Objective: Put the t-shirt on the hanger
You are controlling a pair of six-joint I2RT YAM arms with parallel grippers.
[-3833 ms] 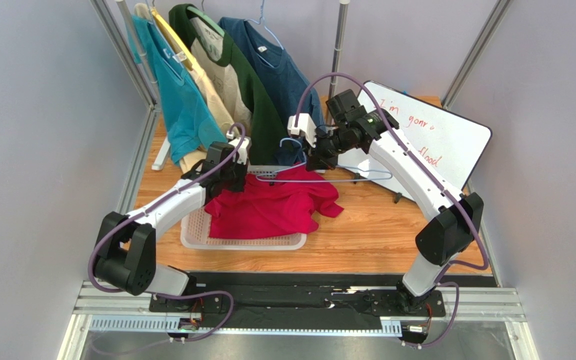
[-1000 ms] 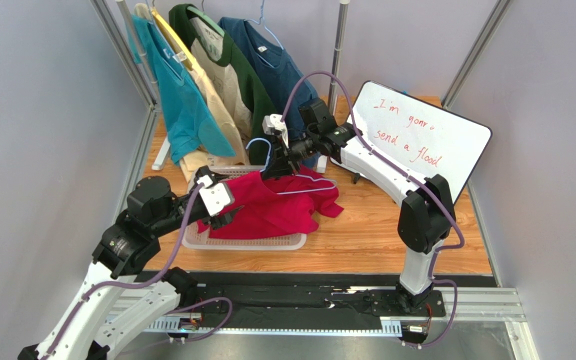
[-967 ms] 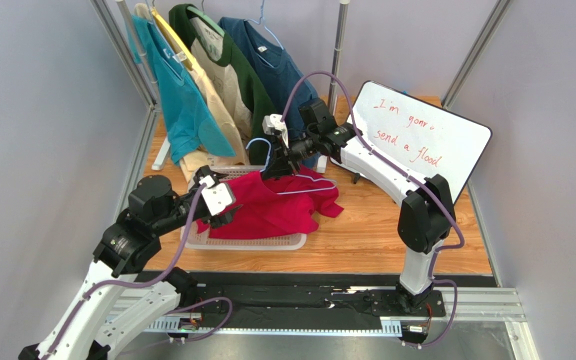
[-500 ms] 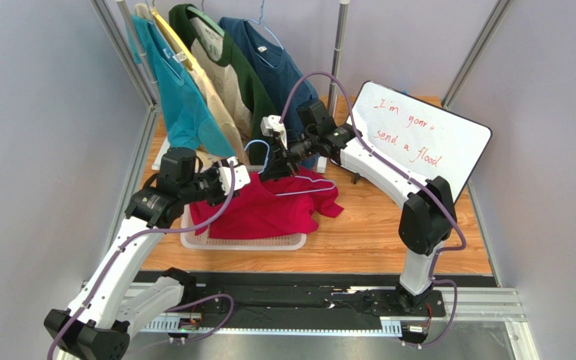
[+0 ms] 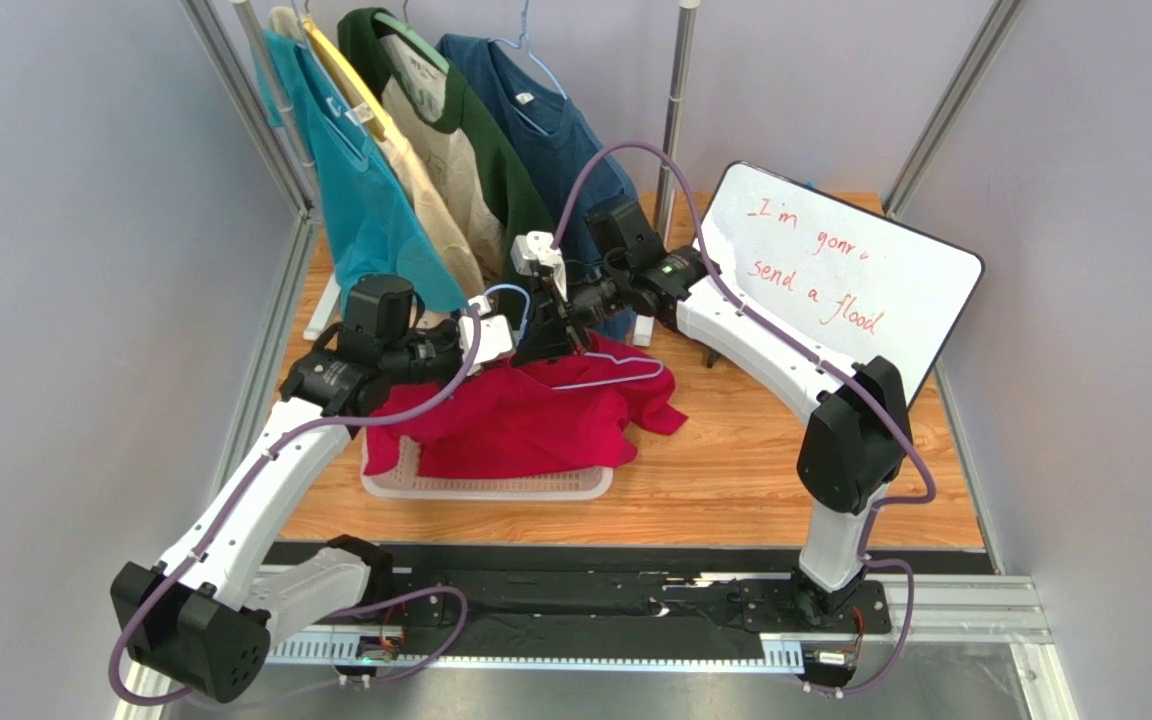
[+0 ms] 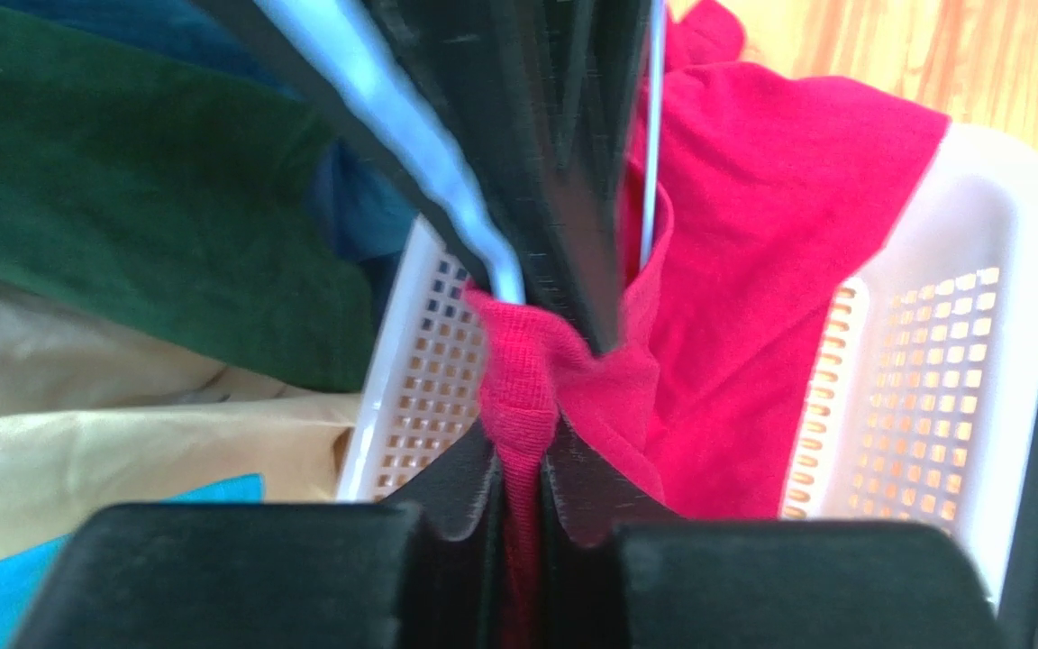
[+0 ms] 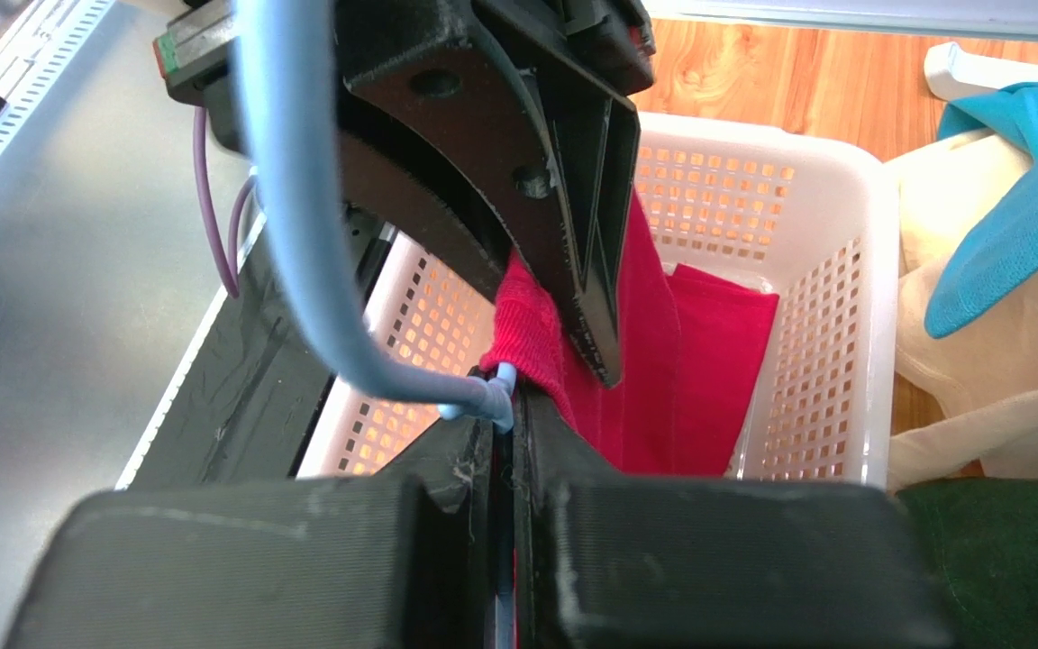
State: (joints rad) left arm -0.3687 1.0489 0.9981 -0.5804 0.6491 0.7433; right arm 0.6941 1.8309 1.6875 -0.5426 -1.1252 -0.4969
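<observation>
Top view, near→far: arm bases at near edge of tabletop. Next, white perforated basket w/ red t-shirt heaped in it, one side spilling over the right rim onto the wood. Above middle of basket's far side, L pincer clenched on a ribbed fold of the t-shirt (prob. collar edge; cloth pinched between the jaws, pulled up off the heap). R pincer faces it nearly tip to tip, clamped on the wire of the light-blue hanger. Wire meets the pinched cloth right at the jaws in both wrist views; rest of hanger lies over the t-shirt's far side. Behind: teal shirt, green-and-cream shirt and navy shirt hanging. Whiteboard w/ red writing leans far right.
</observation>
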